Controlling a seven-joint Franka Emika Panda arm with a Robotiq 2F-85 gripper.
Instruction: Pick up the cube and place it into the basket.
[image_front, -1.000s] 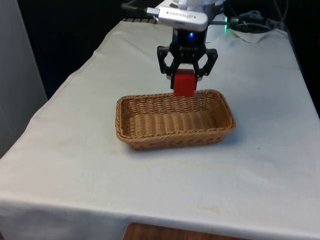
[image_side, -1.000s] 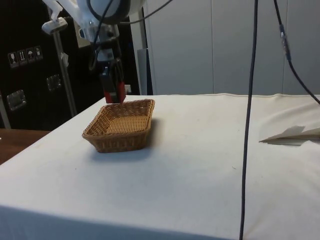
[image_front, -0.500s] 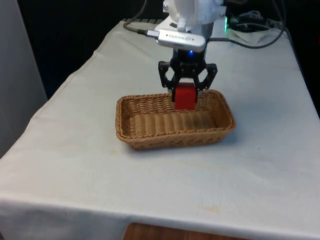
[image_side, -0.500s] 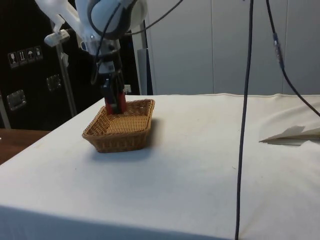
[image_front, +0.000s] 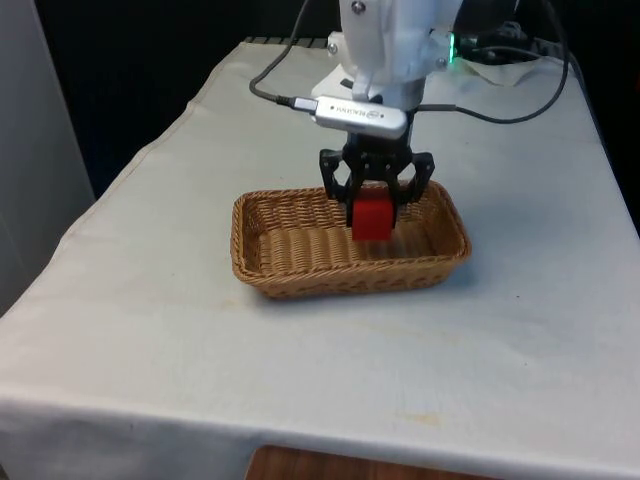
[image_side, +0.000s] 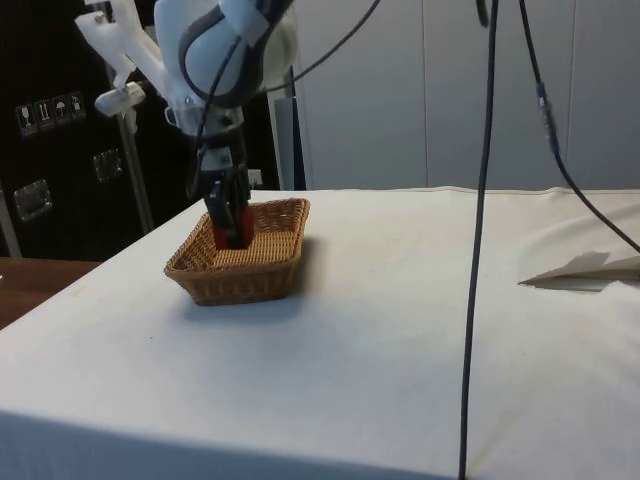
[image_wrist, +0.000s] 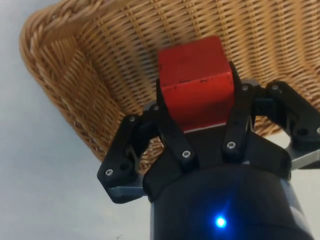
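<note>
One red cube and one wicker basket sit on the table. The gripper pinches the cube between its two fingers, holding it inside the basket's rim, above the floor. The basket's long axis runs across the front view, beneath the gripper.

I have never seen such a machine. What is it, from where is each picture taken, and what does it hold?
It is a white robot arm ending in a black two-finger pincer. One picture looks across the table, one from the table's side, and one from a camera on the arm's wrist. On the white cloth stands a woven basket. The pincer is shut on a red cube and holds it low inside the basket, just right of its middle in the front view. Whether the cube touches the bottom, I cannot tell. A folded bit of cloth or paper also lies on the table.
</note>
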